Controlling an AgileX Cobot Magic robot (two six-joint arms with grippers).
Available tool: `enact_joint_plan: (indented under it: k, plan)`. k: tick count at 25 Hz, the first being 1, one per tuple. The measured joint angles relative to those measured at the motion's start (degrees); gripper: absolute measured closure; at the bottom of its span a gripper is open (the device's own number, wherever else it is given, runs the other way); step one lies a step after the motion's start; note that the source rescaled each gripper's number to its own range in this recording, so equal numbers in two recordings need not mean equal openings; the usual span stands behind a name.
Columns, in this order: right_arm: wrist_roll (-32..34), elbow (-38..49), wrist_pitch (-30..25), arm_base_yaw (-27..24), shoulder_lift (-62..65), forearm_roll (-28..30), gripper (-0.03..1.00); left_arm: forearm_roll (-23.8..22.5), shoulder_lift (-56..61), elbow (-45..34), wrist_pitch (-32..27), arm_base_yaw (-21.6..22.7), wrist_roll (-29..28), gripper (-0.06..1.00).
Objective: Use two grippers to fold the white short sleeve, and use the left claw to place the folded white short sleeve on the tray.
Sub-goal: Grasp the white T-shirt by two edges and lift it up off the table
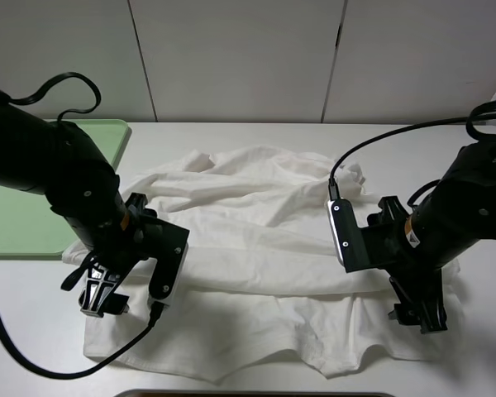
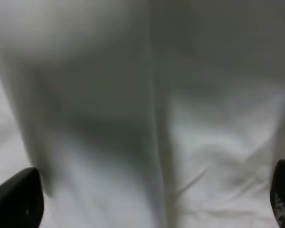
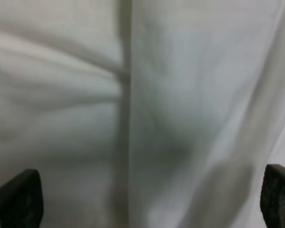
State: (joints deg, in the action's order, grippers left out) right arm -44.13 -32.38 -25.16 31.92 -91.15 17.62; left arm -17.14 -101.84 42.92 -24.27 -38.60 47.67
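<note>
a robotics lab bench, judging by the plain white table [image 1: 446,141] against blank white wall panels [image 1: 231,58], flanked by a cabled black left arm [image 1: 50,161] and right arm [image 1: 479,194].

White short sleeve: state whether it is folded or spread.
Mostly spread, no neat fold: the white short sleeve lies wrinkled across the table, one ridge crossing its middle.

Shirt [image 1: 264,223] thin wrinkled cloth; tray [image 1: 16,223] smooth plastic.
</note>
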Motion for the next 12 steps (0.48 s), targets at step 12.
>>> enact_joint_plan:
  k: [12]
  plan:
    - [0.0,0.0,1.16,-0.87,-3.81,0.24,-0.03,-0.14,-0.3,0.0,2.87,1.36,0.02,0.01]
